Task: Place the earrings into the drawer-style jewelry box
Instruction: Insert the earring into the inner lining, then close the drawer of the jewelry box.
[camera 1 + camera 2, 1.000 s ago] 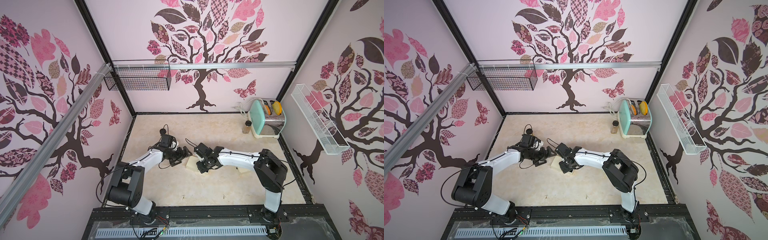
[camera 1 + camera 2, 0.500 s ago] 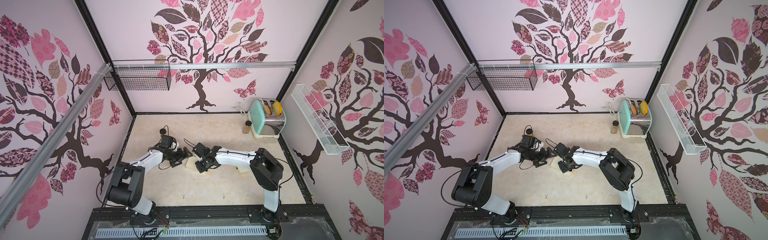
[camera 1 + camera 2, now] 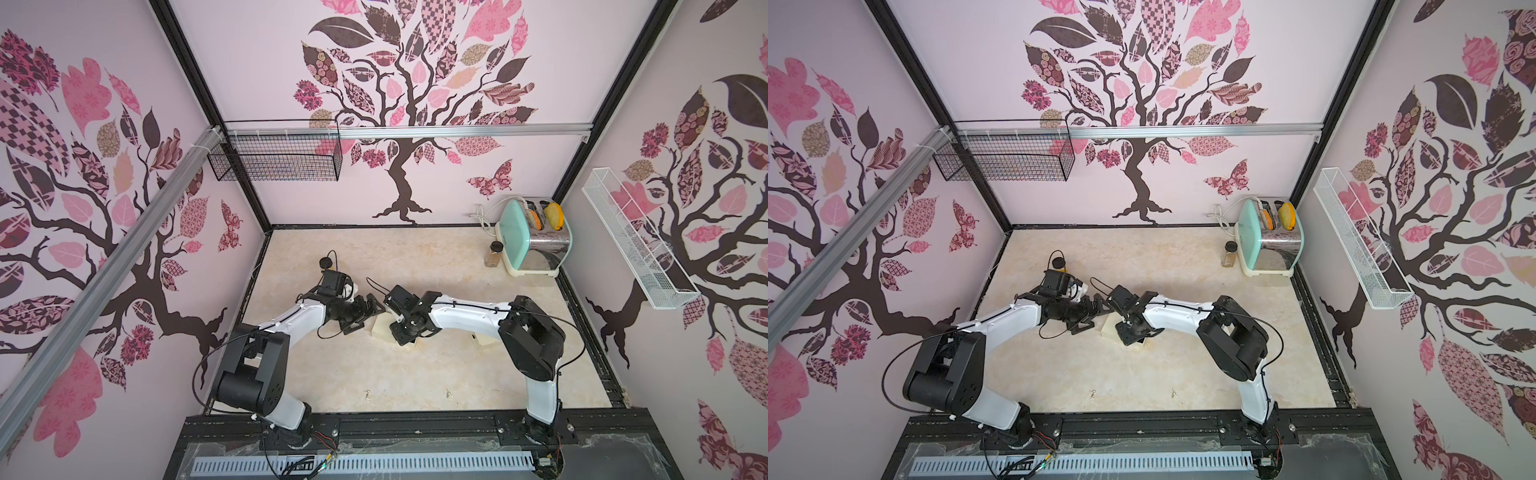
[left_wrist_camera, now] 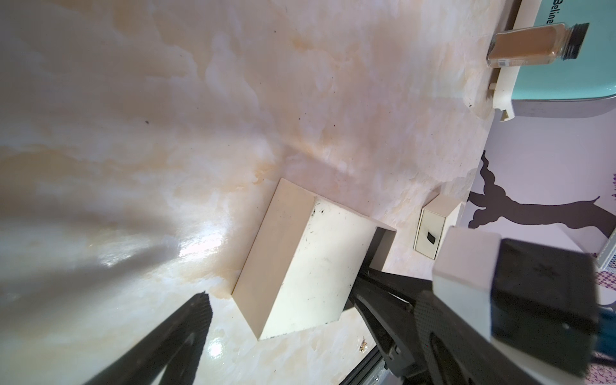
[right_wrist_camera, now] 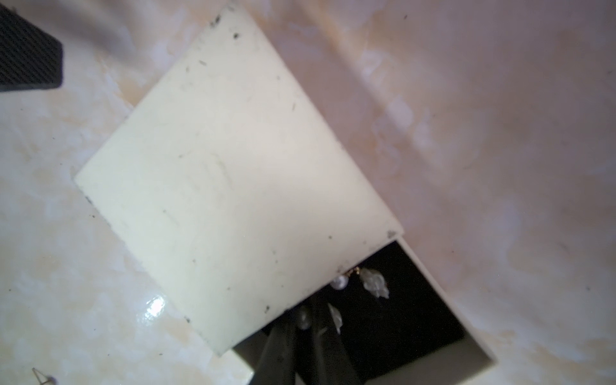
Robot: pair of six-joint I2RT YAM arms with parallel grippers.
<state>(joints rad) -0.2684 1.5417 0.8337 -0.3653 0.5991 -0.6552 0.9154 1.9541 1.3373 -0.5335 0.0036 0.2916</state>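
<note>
1. Two tiny silvery-gold dangle earrings (image 5: 373, 286) are at the cream cardboard jewelry box's (image 5: 233, 166) open black-lined drawer (image 5: 416, 320): one lies inside, and the second earring (image 5: 303, 315) sits between the right gripper's (image 5: 305, 328) barely parted jaws. Whether it is gripped or freed, I cannot tell.
2. Left gripper (image 3: 370, 313) gapes wide, empty, beside the box.
3. Next, likely: withdraw, then pinch the loose earrings (image 3: 367, 395) lying on the glossy marbled tabletop (image 3: 415, 365).
4. Pink tree-patterned walls (image 3: 457, 174).
</note>
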